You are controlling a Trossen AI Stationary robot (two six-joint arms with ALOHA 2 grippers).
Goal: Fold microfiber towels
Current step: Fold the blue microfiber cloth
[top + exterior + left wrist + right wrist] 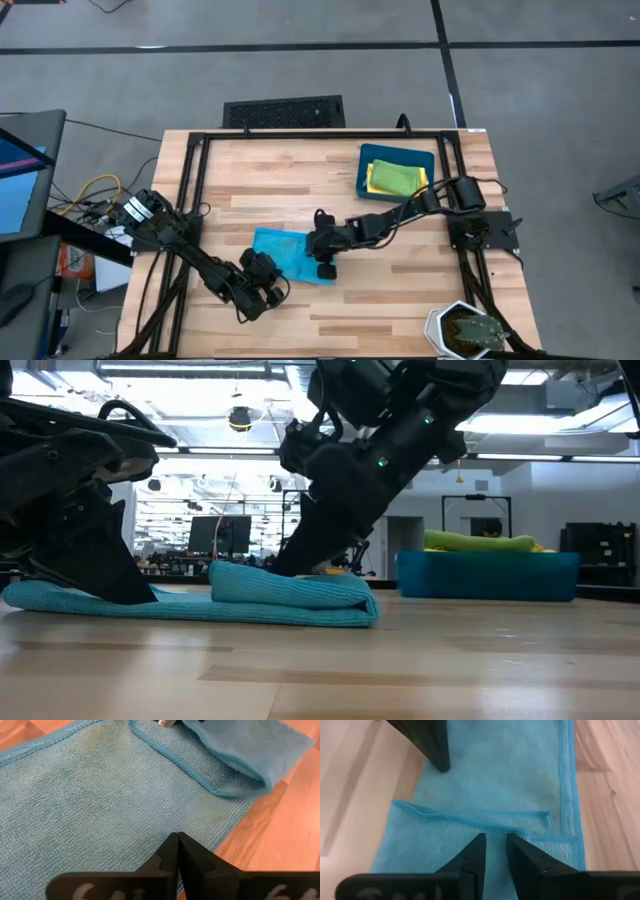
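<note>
Table [400,290]: wooden, carries blue towel [285,252].
Left gripper [262,285]: fingers pressed together on towel.
Right gripper [495,851]: narrow gap, seemingly pinching the folded towel edge.

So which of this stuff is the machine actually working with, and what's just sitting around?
Part of the job:
- light blue microfiber towel, partly folded over on the wooden table
- yellow and green towels in the dark teal rectangular bin
- left gripper, pressing on the blue towel
- right gripper, at its folded edge

Just lying about:
- white bowl of dark green things at the table corner
</note>
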